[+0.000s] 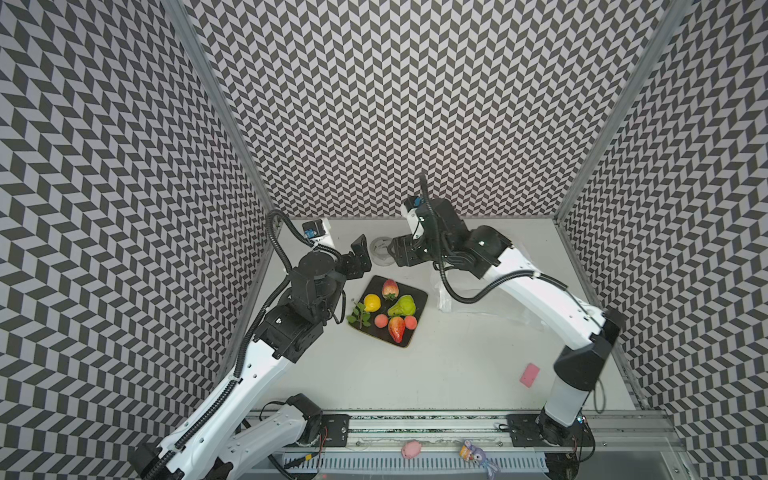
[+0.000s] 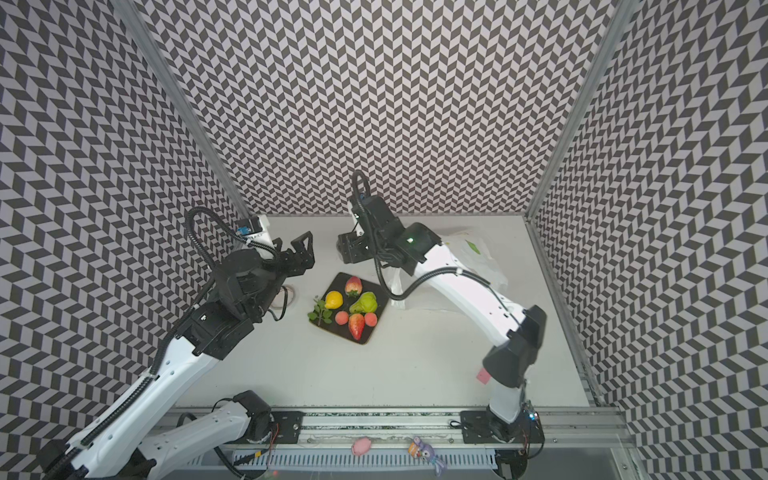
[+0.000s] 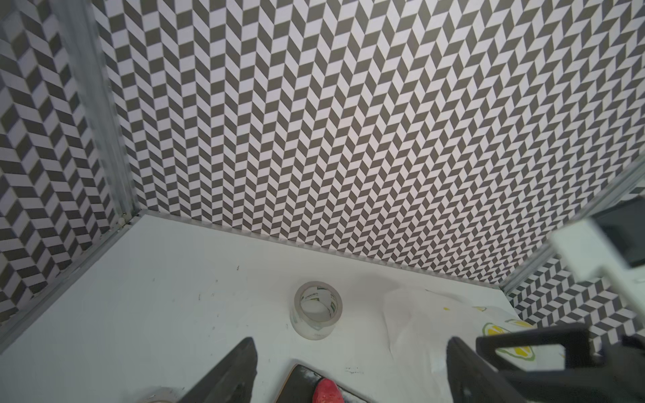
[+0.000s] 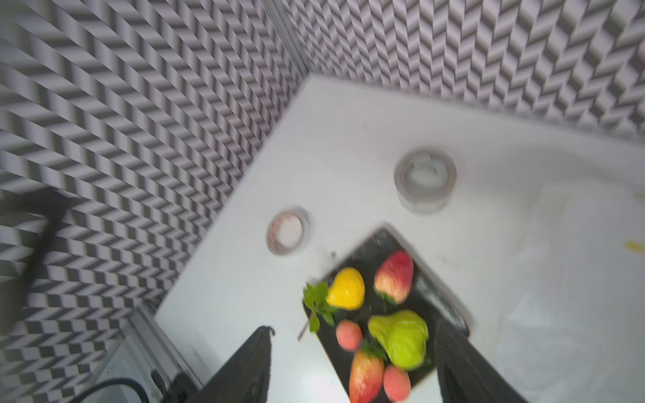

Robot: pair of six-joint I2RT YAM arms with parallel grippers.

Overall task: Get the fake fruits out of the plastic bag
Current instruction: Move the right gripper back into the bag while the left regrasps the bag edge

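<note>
The fake fruits lie together on a black tray (image 1: 419,296) mid-table: two strawberries (image 1: 390,289) (image 1: 397,328), a lemon (image 1: 372,302) with a green sprig (image 1: 359,316), a pear (image 1: 402,306) and two peaches (image 1: 381,321). The plastic bag (image 2: 469,249) lies flat and crumpled to the tray's right, partly under my right arm; its lemon print (image 3: 495,329) shows in the left wrist view. My left gripper (image 1: 360,255) hangs open behind the tray's left corner. My right gripper (image 4: 352,363) hangs open above the tray's far side, nothing between its fingers.
A clear tape roll (image 3: 317,310) stands behind the tray between the grippers. A second roll (image 2: 291,293) lies left of the tray by my left arm. A pink card (image 1: 530,374) lies front right. A pink pig (image 1: 411,450) and a purple toy (image 1: 478,453) sit on the front rail.
</note>
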